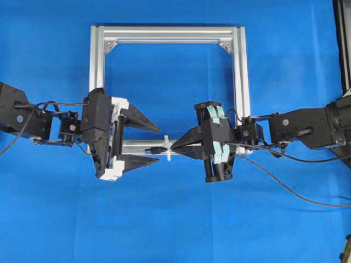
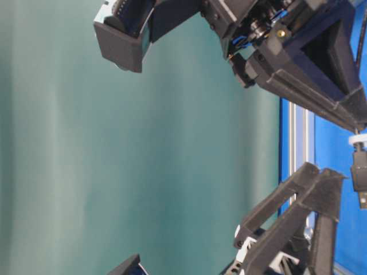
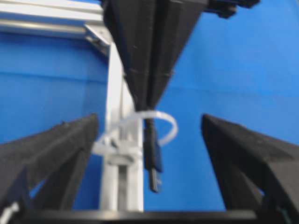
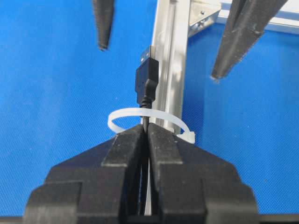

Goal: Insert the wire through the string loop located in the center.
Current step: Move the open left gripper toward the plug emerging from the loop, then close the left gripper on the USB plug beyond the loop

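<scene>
Wire [image 4: 145, 86] is clamped between the closed fingers of the right gripper [image 1: 176, 147], with its metal-tipped plug projecting just beyond the fingertips. The plug has passed through the string loop [image 4: 148, 116], which encircles the cable directly ahead of those fingertips and is fixed to the silver frame [image 1: 241, 71] beside them. The left gripper [image 1: 151, 143] stands fully open and holds nothing; its two fingers [image 3: 51, 154] flank the plug on either side, apart from it, with the plug tip pointing into the gap between them.
</scene>
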